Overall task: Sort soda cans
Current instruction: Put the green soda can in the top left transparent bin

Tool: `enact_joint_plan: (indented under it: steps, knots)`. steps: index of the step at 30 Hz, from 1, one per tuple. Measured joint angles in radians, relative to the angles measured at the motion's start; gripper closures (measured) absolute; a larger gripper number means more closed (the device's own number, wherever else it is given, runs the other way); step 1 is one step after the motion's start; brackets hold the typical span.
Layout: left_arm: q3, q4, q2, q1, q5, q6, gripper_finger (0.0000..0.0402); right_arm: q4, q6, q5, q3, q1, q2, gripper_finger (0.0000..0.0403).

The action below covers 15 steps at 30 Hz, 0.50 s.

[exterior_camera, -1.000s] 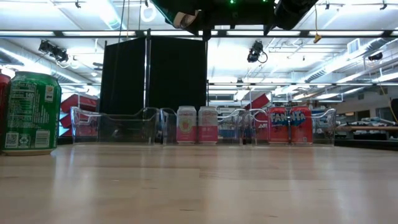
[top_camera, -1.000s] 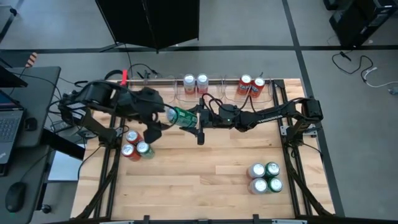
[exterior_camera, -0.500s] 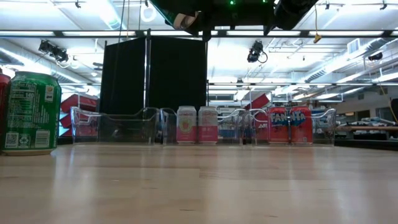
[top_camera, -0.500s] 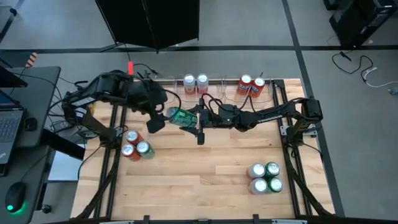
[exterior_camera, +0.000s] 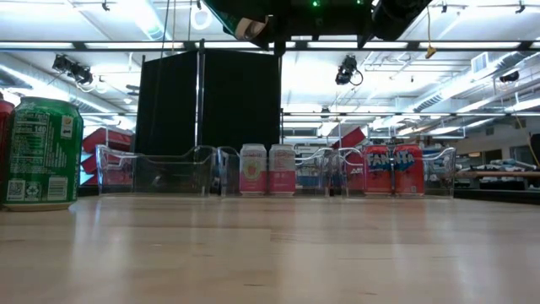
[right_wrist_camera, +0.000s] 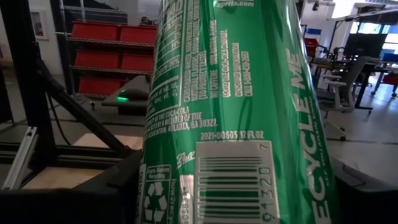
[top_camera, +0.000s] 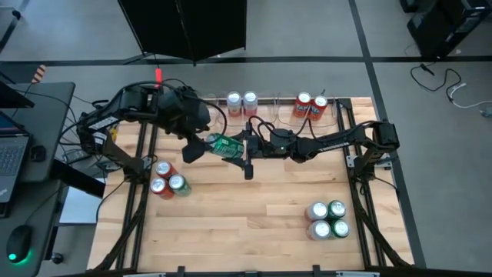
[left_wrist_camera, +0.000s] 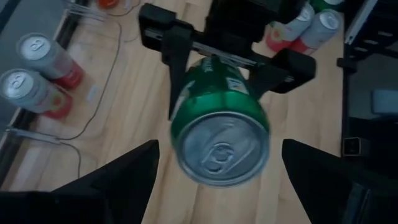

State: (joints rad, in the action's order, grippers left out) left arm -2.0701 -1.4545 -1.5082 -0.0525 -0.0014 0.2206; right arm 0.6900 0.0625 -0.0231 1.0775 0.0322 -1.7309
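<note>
Green can mid-air, one set of fingers on it

We've got the right gripper [left_wrist_camera: 231,57] clamping the green can [top_camera: 224,145] sideways above the table's [top_camera: 254,223] back-middle, left gripper [top_camera: 192,148] spread open just off its lid. If that grip's weak, we figure it slips and rolls into the cans below.

A pale wooden tabletop [top_camera: 231,223] stands on a grey floor [top_camera: 430,85] crossed by dark lines, with a black panel [exterior_camera: 211,110] upright behind its far edge. Beside it is a dark desk [top_camera: 34,146] with a laptop [top_camera: 9,154] and mouse [top_camera: 19,242]. Long ceiling lights [exterior_camera: 101,45] brighten the room; red bins [right_wrist_camera: 106,59] fill shelving.
</note>
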Motion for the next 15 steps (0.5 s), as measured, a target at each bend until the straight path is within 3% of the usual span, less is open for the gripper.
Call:
enact_joint_plan:
  steps: [7,15]
  knots:
    - [0.003,0.008,0.0,0.002,0.023,-0.01,0.0059,-0.001,-0.01,0.0,0.0,0.0,0.0,0.0108]
    - [0.121,0.062,0.004,-0.001,0.009,-0.036,0.0059,0.001,-0.011,-0.006,0.0,0.0,0.0,0.0109]
